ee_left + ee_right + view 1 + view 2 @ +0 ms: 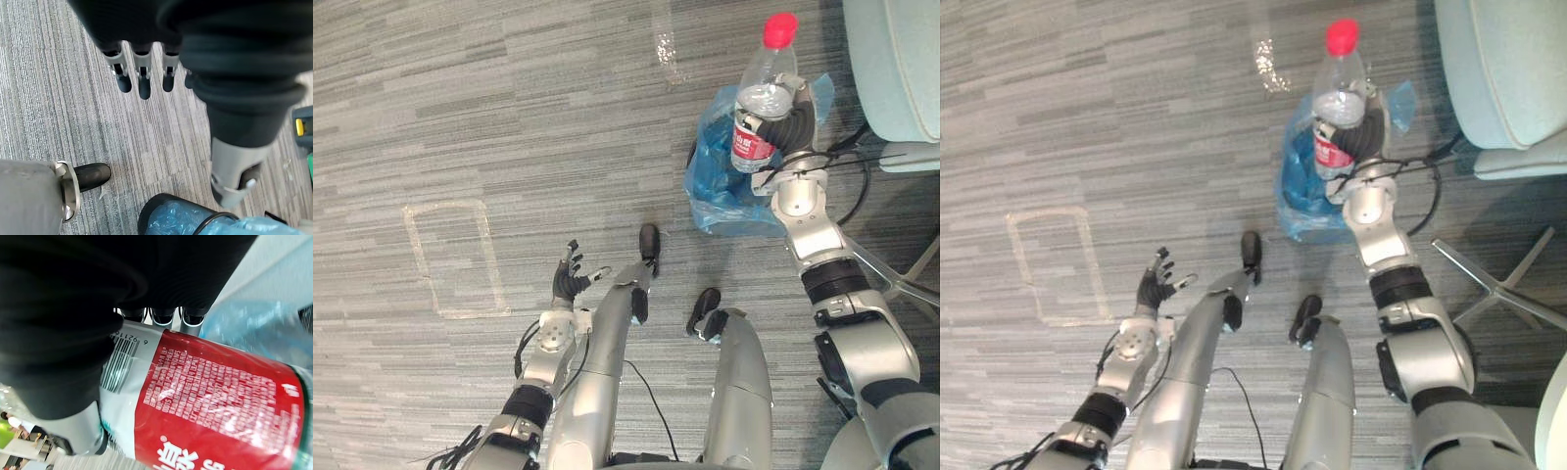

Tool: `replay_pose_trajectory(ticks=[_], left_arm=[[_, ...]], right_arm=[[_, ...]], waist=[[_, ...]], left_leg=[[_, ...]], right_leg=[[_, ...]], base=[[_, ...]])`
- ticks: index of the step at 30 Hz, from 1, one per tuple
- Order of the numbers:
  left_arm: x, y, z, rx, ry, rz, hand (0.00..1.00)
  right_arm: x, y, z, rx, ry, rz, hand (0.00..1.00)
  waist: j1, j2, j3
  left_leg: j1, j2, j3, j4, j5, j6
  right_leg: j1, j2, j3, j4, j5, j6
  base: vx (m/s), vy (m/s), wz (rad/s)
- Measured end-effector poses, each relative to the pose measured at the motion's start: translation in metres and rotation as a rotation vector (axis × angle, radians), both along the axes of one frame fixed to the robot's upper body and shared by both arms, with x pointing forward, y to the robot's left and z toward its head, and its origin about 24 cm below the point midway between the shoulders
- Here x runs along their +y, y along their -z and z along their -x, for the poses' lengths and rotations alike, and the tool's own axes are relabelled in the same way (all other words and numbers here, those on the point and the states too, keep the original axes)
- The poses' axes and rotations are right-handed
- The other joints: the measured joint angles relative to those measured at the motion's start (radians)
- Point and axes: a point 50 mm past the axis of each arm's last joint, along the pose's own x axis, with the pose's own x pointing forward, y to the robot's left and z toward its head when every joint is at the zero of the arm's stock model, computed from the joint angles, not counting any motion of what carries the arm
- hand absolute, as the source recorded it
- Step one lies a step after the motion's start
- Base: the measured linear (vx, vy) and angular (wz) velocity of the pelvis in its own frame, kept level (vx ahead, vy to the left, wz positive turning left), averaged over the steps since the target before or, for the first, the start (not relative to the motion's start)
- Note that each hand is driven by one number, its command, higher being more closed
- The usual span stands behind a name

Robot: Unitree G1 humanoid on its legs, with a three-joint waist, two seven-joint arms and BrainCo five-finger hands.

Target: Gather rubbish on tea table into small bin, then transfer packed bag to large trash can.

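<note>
A clear plastic bottle (765, 93) with a red cap and a red label is upright in my right hand (791, 127), whose fingers are curled round its lower half. It hangs right above the small bin lined with a blue bag (717, 181) on the floor. Up close, the right wrist view has the bottle's red label (220, 406) pressed against my right hand (161, 316). My left hand (572, 279) is low over the carpet at the lower left, fingers relaxed and spread, holding nothing. The left wrist view has its fingers (142, 73) straight above the carpet, with the bin's blue liner (181, 218) beyond.
A pale blue seat (896, 69) with a metal star base (1498, 284) stands at the right, close to the bin. White tape marks a rectangle (450, 259) on the grey carpet at the left. More tape (666, 44) lies farther ahead.
</note>
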Motion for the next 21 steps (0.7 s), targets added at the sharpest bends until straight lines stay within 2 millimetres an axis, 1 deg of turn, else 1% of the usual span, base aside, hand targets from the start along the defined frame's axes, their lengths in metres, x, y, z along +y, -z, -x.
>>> replay_pose_trajectory(ticks=[2, 5, 9, 10, 12, 14, 16, 21], left_arm=[[-0.002, -0.002, 0.0, -0.007, 0.007, 0.001, 0.0], [-0.008, -0.005, -0.001, -0.021, 0.03, 0.003, 0.0], [-0.012, -0.009, -0.002, -0.038, 0.033, 0.017, 0.0], [-0.013, -0.01, -0.003, -0.042, 0.034, 0.021, 0.0], [-0.015, -0.013, -0.006, -0.054, 0.04, 0.022, 0.0], [-0.018, -0.015, -0.007, -0.06, 0.044, 0.028, 0.0], [-0.019, -0.018, -0.009, -0.071, 0.045, 0.029, 0.0], [-0.021, -0.028, -0.014, -0.105, 0.052, 0.031, 0.0]], right_arm=[[0.0, 0.001, 0.0, 0.004, 0.002, 0.0, 1.0], [-0.003, 0.008, 0.0, 0.027, 0.018, -0.004, 1.0], [-0.001, 0.016, 0.001, 0.039, 0.026, -0.011, 1.0], [-0.001, 0.017, 0.001, 0.039, 0.03, -0.015, 0.0], [-0.002, 0.02, 0.001, 0.043, 0.043, -0.025, 0.0], [-0.003, 0.029, 0.001, 0.072, 0.051, -0.035, 0.0], [-0.004, 0.035, 0.002, 0.087, 0.056, -0.066, 0.0], [-0.006, 0.038, 0.002, 0.097, 0.064, -0.077, 0.0]], waist=[[0.0, 0.0, 0.0], [-0.002, 0.0, 0.0], [-0.001, 0.0, 0.0], [-0.001, 0.0, -0.001], [-0.001, 0.0, -0.001], [-0.002, 0.0, -0.001], [-0.003, 0.0, -0.001], [-0.005, 0.0, -0.001]], left_leg=[[-0.012, 0.0, -0.005, 0.005, 0.0, 0.0], [-0.026, 0.001, -0.013, 0.022, -0.001, -0.002], [-0.029, 0.001, -0.013, 0.032, -0.008, -0.006], [-0.034, 0.006, -0.006, 0.032, -0.016, -0.001], [-0.043, 0.031, 0.032, 0.032, -0.018, 0.002], [-0.046, 0.036, 0.036, 0.039, -0.013, -0.005], [-0.048, 0.038, 0.034, 0.053, -0.014, -0.004], [-0.059, 0.051, 0.03, 0.065, -0.014, -0.004]], right_leg=[[-0.007, -0.001, -0.005, 0.002, 0.0, 0.0], [-0.017, -0.002, -0.011, 0.019, -0.002, -0.002], [-0.023, -0.004, -0.003, 0.039, -0.01, -0.009], [-0.031, -0.003, -0.002, 0.04, -0.011, -0.009], [-0.045, -0.001, -0.002, 0.04, -0.011, -0.009], [-0.05, 0.0, 0.001, 0.047, -0.011, -0.009], [-0.05, 0.001, 0.004, 0.056, -0.013, -0.012], [-0.056, 0.013, 0.003, 0.057, -0.013, -0.013]], base=[[-0.06, 0.008, 0.06], [-0.06, 0.022, 0.09], [-0.07, 0.009, 0.01], [-0.09, 0.003, -0.05], [-0.09, -0.006, -0.03], [-0.1, -0.002, -0.04], [-0.08, 0.01, -0.03], [-0.08, 0.001, -0.04]])
